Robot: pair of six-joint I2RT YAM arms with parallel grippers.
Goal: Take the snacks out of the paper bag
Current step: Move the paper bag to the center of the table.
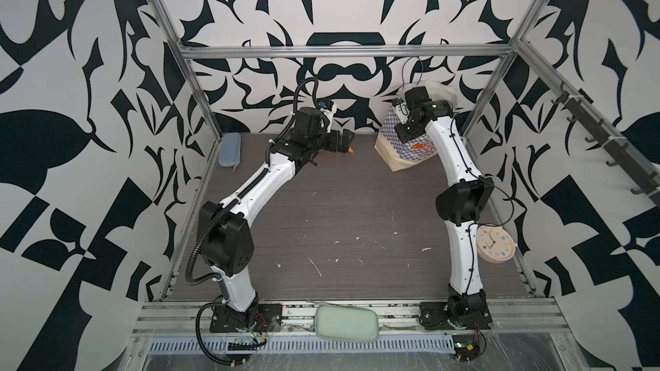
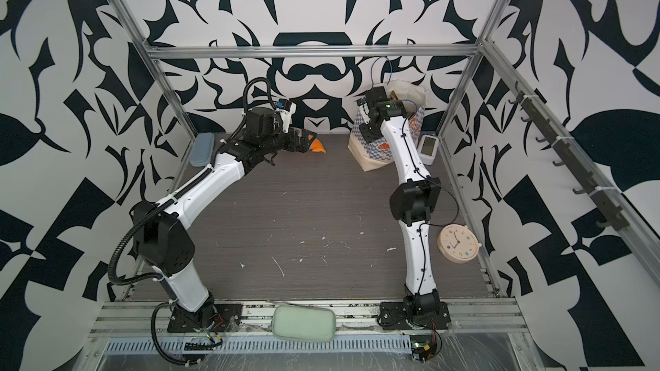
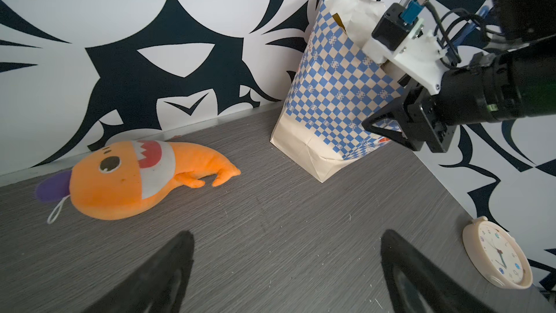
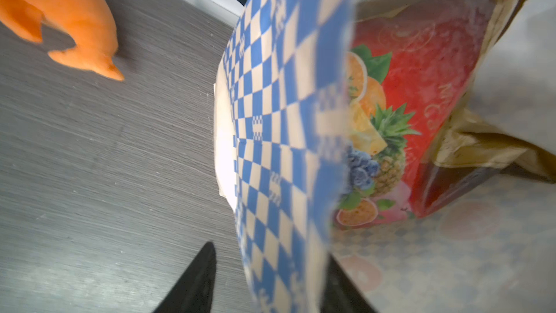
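The bag stands at the upper right of both top views, close to the back wall, mouth up and crumpled open. It is cream paper with a blue-and-white checkered band, orange marks low down and thin blue cord handles. It is probably thin, light paper that creases and tips at a slight push, so it likely needs steadying while anything is drawn out.

Inside it, the right wrist view shows one large packet. It is glossy red with a print of pineapple, oranges and berries, and has gold film at its edges. It looks light, puffy and slippery, and the film would likely crinkle and slide under a broad pinch. The flat gold seam near the bag's mouth seems the best place to grip. No other snacks can be made out.

The right gripper straddles the bag's checkered wall, one finger outside and one inside. Whether it is pinching the paper or only standing around it, I cannot tell.

The left gripper sits at upper centre of the top views, fingers wide apart and holding nothing. It is near an orange toy that is not a snack.
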